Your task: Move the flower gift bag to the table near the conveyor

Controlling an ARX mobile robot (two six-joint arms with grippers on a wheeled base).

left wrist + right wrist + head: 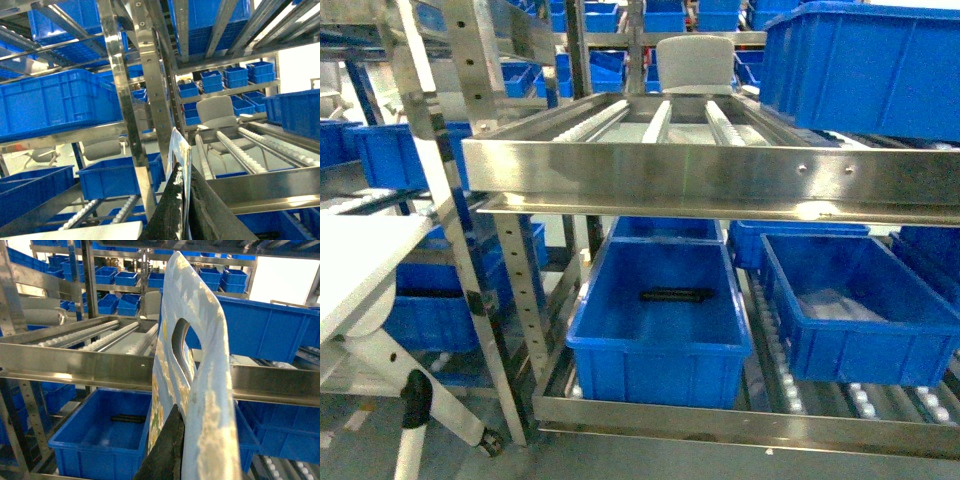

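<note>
The flower gift bag [200,365], pale blue with a floral print and a cut-out handle hole, stands upright and fills the middle of the right wrist view. My right gripper [187,415] is shut on its lower part; one dark finger [170,450] presses its left face and the other is hidden behind the bag. In the left wrist view my left gripper [186,200] is shut on the bag's thin edge [179,150]. The conveyor [720,170], steel-framed with white rollers, lies straight ahead. The white table [360,260] shows at the left edge. The head view shows neither bag nor grippers.
Blue bins sit on the lower conveyor level: one [660,310] holds a black bar [675,295], another [860,300] is to its right. A large blue bin [865,65] rests on the upper level at right. A perforated steel upright [495,150] stands beside the table.
</note>
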